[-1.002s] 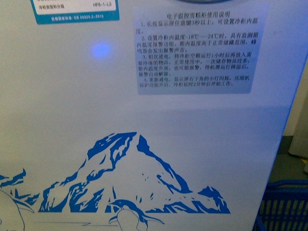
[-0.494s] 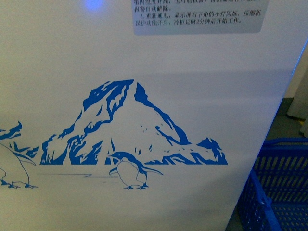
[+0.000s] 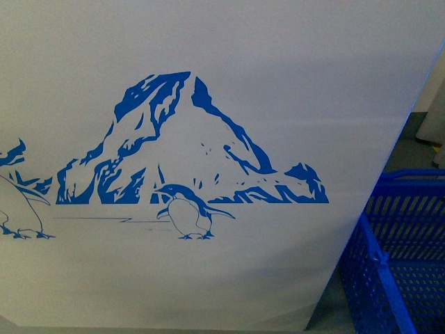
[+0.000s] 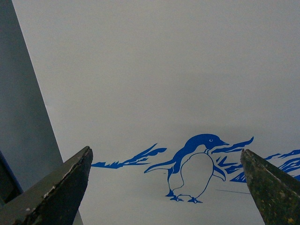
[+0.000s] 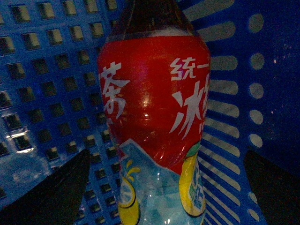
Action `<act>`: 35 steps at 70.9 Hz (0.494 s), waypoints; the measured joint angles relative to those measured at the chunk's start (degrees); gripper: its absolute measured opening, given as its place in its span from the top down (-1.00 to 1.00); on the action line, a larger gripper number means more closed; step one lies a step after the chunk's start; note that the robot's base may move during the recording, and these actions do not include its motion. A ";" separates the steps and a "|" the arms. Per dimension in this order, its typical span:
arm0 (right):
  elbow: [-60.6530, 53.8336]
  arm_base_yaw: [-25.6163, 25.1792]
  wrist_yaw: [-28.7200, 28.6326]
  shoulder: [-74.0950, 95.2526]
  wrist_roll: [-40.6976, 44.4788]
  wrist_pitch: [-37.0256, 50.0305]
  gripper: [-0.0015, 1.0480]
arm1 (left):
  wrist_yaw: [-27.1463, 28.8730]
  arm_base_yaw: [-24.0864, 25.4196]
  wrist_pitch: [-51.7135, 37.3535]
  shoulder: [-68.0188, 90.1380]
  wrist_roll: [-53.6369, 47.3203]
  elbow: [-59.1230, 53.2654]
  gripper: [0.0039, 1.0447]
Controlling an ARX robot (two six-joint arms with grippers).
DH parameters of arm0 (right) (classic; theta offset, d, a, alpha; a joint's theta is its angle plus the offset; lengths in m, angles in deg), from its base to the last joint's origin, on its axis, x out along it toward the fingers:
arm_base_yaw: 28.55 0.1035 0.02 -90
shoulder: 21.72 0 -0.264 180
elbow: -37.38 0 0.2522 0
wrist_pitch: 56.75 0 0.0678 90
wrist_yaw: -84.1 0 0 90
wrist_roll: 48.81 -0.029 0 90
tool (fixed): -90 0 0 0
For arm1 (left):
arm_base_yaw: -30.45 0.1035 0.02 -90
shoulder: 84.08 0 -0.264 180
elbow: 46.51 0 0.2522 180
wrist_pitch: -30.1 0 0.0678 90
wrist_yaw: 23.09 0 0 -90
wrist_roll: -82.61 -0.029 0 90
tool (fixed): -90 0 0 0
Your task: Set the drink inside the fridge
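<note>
Red-labelled drink [image 5: 154, 117] in basket [image 5: 42, 70], long axis across my grip | right end effector [image 5: 168, 183] wide, straddling it | left end effector [image 4: 165, 154] wide, outside basket

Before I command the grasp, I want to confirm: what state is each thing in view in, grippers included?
fridge: only its printed front panel shows; lids out of view, so open or shut cannot be told.
blue basket: beside the fridge, drink bottle inside.
drink bottle: in the blue basket, not gripped; cap out of view.
left gripper: open, empty, facing the fridge.
right gripper: open, fingers either side of the drink bottle, apart from it.
</note>
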 joint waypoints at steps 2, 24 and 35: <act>0.42 -0.07 0.00 0.39 0.00 -0.13 -0.86 | 0.00 0.00 0.00 0.00 0.00 0.00 -0.85; 4.50 -1.25 1.05 3.82 -0.98 -4.13 -0.86 | 0.00 0.00 0.00 0.00 0.00 0.00 -0.85; 5.68 -1.97 1.20 5.22 -1.49 -6.29 -0.86 | 0.00 0.00 0.00 0.02 0.00 0.00 -0.85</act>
